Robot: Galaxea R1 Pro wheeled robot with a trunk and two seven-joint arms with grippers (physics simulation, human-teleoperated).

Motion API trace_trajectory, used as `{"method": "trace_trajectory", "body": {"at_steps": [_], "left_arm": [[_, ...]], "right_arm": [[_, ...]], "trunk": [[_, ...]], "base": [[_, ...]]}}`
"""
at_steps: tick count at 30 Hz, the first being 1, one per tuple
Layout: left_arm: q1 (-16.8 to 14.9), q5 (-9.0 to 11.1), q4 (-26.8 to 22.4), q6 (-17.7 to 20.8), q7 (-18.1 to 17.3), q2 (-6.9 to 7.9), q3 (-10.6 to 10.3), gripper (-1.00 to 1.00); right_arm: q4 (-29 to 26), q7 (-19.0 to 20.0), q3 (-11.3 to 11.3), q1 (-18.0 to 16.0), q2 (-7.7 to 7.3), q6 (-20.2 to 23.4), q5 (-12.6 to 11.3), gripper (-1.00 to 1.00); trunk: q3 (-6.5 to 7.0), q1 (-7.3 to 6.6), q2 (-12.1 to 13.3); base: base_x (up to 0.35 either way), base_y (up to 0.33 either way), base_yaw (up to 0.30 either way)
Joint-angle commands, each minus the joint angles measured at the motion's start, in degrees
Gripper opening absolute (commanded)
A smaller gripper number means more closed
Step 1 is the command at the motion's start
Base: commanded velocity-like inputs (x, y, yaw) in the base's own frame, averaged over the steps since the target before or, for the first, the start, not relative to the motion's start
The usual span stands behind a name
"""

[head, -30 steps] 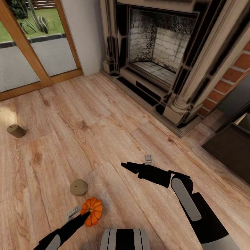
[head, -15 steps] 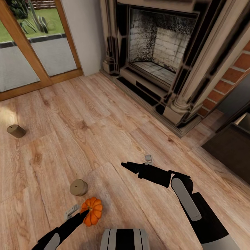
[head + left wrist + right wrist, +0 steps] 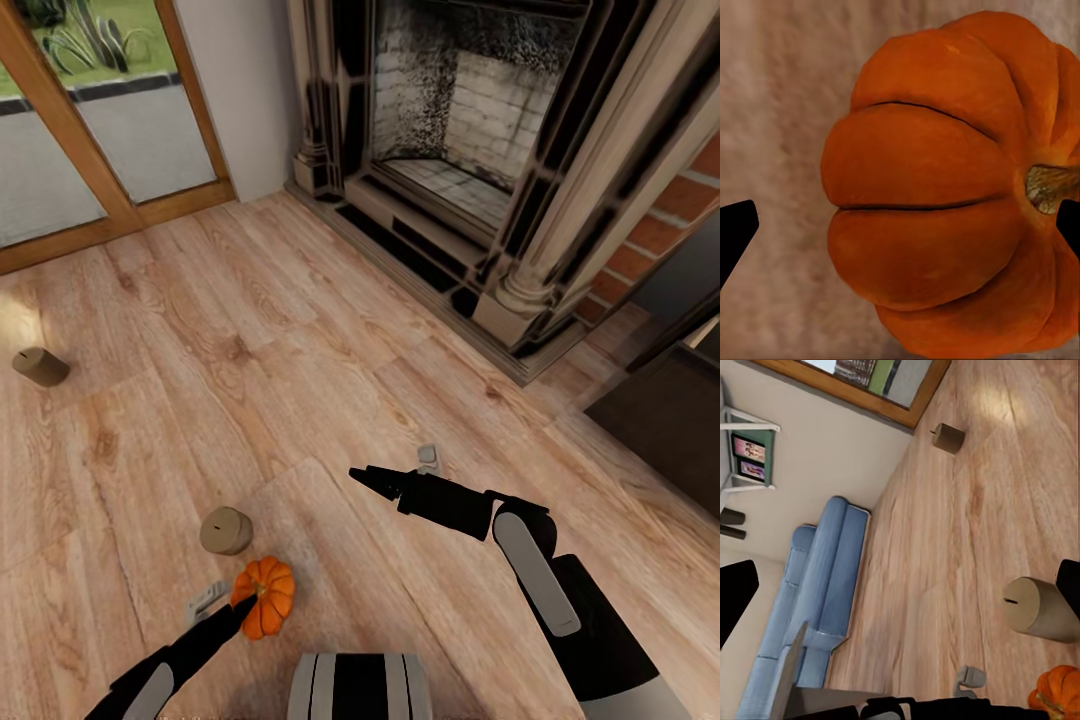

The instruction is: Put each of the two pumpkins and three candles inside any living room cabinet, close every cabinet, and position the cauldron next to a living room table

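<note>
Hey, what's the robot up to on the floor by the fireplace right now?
The robot is reaching its left gripper down to a pumpkin lying on the wood floor. The fingers are open around it, not yet closed. One candle sits just beyond the pumpkin, another candle farther off toward the glass door. The right gripper hangs open and empty over bare floor in front of the fireplace.

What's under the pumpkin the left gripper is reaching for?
Bare wood floor surrounds the pumpkin at the left gripper. The patch directly beneath is covered by the pumpkin itself.
</note>
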Motion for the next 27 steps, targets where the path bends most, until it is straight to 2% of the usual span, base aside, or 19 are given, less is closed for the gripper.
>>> {"method": "trace_trajectory", "body": {"at_steps": [1,10,17,27], "left_arm": [[0.0,0.6,-0.1,0.6,-0.3,-0.02,0.3,1.0],[0.0,0.6,-0.4,0.6,-0.3,-0.2,0.3,1.0],[0.0,0.6,-0.5,0.8,-0.7,-0.38,0.2,1.0],[0.0,0.5,-1.8,1.0,-0.9,-0.63,-0.1,1.0]], "right_arm": [[0.0,-0.1,0.0,0.0,-0.03,0.3,-0.3,1.0],[0.1,0.0,0.0,0.0,-0.07,0.2,-0.4,1.0],[0.1,0.0,0.0,0.0,-0.13,0.3,-0.4,1.0],[0.1,0.0,0.0,0.0,-0.13,0.2,-0.4,1.0]], "trunk": [[-0.26,0.01,0.0],[-0.48,0.04,0.0],[-2.03,0.22,-0.1],[-2.03,0.22,-0.1]], "base": [[0.0,0.0,0.0],[0.0,0.0,0.0],[0.0,0.0,0.0],[0.0,0.0,0.0]]}}
